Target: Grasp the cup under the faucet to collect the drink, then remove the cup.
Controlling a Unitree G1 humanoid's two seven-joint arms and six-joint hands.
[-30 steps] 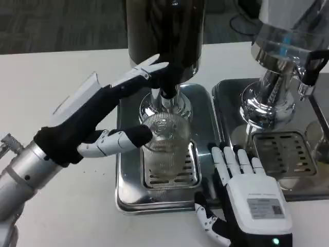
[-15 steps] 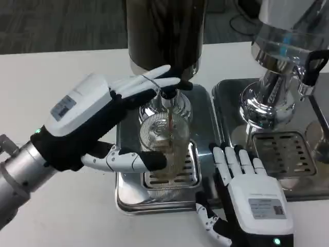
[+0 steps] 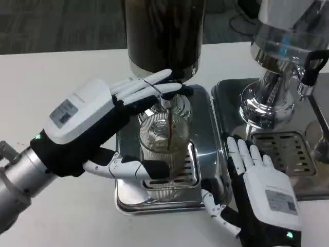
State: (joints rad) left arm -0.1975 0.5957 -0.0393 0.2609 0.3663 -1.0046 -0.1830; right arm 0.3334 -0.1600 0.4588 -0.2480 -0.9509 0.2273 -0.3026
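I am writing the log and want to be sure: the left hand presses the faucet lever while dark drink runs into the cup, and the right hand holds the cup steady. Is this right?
Not quite. In the head view the right hand holds nothing; it moves, open, beside the tray, apart from the cup. The rest stands: the left hand reaches the faucet lever and dark drink runs into the cup.

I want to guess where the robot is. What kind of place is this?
Probably a drink station or test bench: two drink dispensers, one pouring dark liquid into a cup, on metal drip trays on a white table.

White table (image 3: 61, 67) w/ two steel drip trays (image 3: 205, 108) (image 3: 226, 92) side by side
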